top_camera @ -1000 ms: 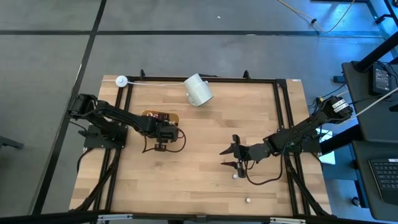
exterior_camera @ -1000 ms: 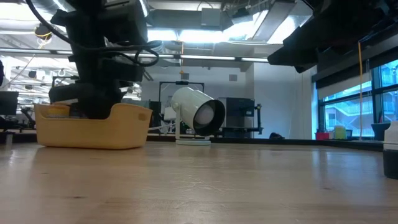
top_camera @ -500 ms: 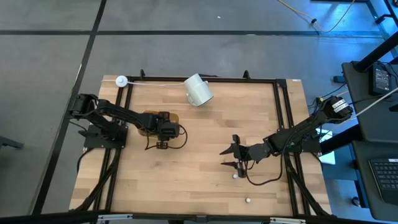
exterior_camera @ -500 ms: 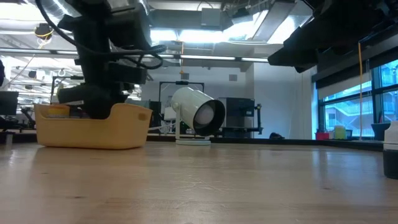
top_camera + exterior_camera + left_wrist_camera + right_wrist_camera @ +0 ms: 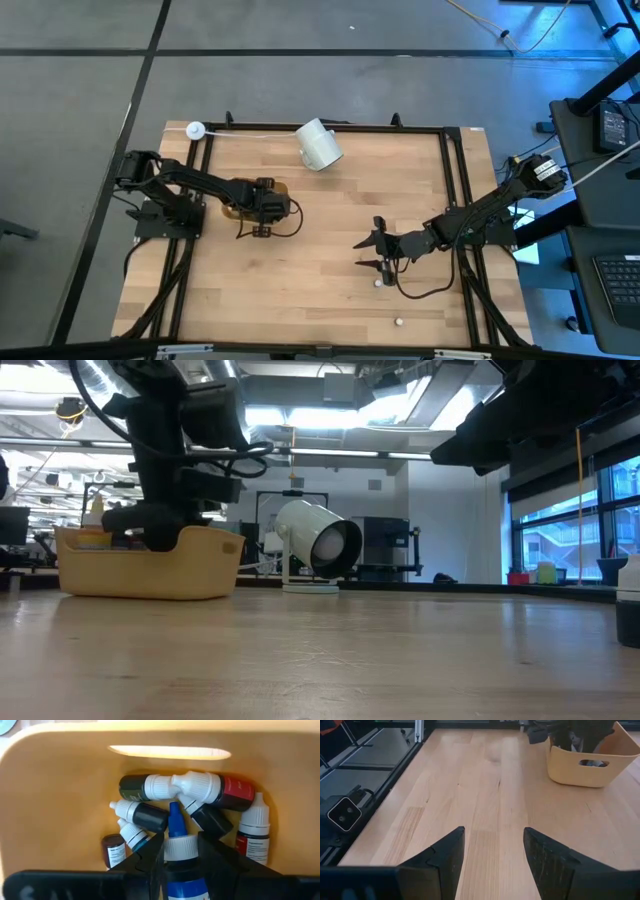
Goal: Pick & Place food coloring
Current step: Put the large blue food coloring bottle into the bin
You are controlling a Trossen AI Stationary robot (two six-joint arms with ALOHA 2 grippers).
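My left gripper (image 5: 181, 857) reaches down into the yellow tray (image 5: 60, 795), shut on a blue-tipped food coloring bottle (image 5: 178, 845). Several more small bottles (image 5: 150, 815) lie on their sides on the tray floor beneath it. In the high view the left arm hides most of the tray (image 5: 232, 207). My right gripper (image 5: 372, 245) hovers open over the bare middle of the table, with nothing between its fingers (image 5: 447, 855). Two loose bottles (image 5: 378, 283) (image 5: 398, 322) sit on the wood near it. My left gripper pinches the bottle between its two fingers, which press on the sides just behind the white cap collar (image 5: 176, 851). The fingers slant steeply down from above and lie along the bottle. Its blue tip (image 5: 174, 816) points down at the bottles in the tray.
A big white spotlight lamp stands on its round base near the far edge, its mouth toward the low camera (image 5: 330, 542). A white round knob (image 5: 196, 129) with a cord sits at the far left corner. Bare wood spreads between the arms and along the near edge.
My left arm has swung a little toward the table's far edge, so it now covers most of the tray in the high view. The tray has stayed in place. My right arm has kept still.
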